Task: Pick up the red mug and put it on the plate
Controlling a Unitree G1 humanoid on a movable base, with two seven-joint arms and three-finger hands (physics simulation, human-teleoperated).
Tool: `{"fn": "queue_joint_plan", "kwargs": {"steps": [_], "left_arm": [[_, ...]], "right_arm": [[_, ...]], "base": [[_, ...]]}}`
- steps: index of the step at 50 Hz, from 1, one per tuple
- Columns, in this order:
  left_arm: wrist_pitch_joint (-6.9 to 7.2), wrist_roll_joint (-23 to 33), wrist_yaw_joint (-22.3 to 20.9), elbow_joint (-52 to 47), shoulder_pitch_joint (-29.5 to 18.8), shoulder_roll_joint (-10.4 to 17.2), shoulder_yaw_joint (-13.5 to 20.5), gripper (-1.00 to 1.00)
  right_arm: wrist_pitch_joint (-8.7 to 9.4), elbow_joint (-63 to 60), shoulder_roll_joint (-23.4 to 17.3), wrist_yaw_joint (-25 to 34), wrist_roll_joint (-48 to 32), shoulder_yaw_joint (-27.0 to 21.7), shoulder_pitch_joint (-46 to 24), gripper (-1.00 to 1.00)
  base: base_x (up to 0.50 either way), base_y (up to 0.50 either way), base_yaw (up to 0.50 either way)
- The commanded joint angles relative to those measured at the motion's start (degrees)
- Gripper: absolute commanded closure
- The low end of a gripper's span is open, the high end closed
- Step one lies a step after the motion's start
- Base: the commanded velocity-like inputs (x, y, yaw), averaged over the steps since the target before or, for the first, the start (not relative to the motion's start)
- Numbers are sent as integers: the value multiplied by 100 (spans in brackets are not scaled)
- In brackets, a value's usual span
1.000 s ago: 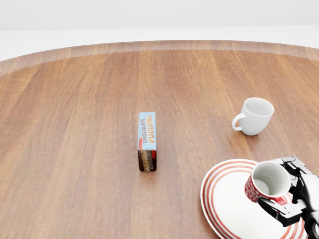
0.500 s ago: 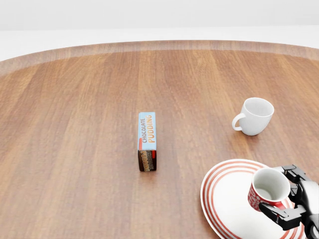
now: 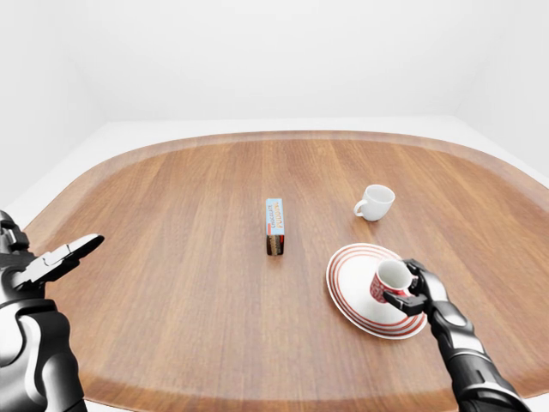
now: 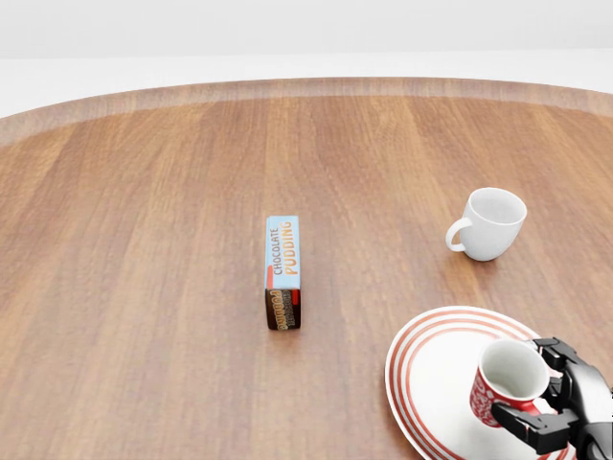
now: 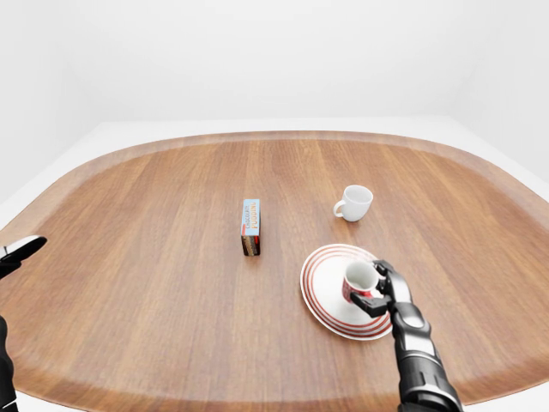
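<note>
The red mug [image 4: 510,382] is held upright by the right robot hand [image 4: 560,407], whose fingers are closed round its side. It is seen over the right part of the striped plate [image 4: 429,383]; whether its base touches the plate cannot be told. A white mug [image 4: 490,223] stands well apart, higher in the head view, and a pudding box [image 4: 283,271] lies near the middle of the table [image 4: 144,240]. The left robot hand [image 3: 51,260] is kept open at the left edge, holding nothing

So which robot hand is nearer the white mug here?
Right. The right robot hand grips the red mug over the plate, just below the white mug; the left robot hand hangs at far left.
</note>
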Motion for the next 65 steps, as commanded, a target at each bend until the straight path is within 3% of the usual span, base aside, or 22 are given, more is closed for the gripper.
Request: {"fn": "queue_joint_plan", "kwargs": {"steps": [1,34,41,52,56,60,61,62,63,65], "left_arm": [[0,0,-9,29,1,-3,-5,-100],[0,8,16,5,-5,-4,-22,-100],[0,17,0,51,-12,-5,-25,-100],[0,21,-4,97,-24,5,-40,-100],[0,15,4,91,-22,11,-37,-100],[0,22,-3,108,-24,8,-44,-100],[0,17,-2,106,-21,9,-41,-100],[0,16,1,100,-21,10,-40,-100],[0,14,4,87,-18,10,-40,-100],[0,18,2,99,-20,8,-42,-100]], "right_arm": [[0,341,-12,53,174,51,-111,100],[0,520,-23,83,148,122,-160,99],[0,424,-23,84,149,127,-139,65],[0,381,-12,126,137,120,-110,39],[0,334,-6,139,123,122,-88,-10],[0,291,-4,132,116,115,-67,-26],[0,299,-4,129,108,115,-71,-53],[0,301,-3,130,104,116,-73,-66],[0,357,-3,132,98,114,-93,-100],[0,392,-7,170,101,115,-103,-100]], "base": [[0,0,0],[0,0,0],[0,0,0],[0,0,0],[0,0,0],[0,0,0],[0,0,0],[0,0,0],[0,0,0],[0,0,0]]}}
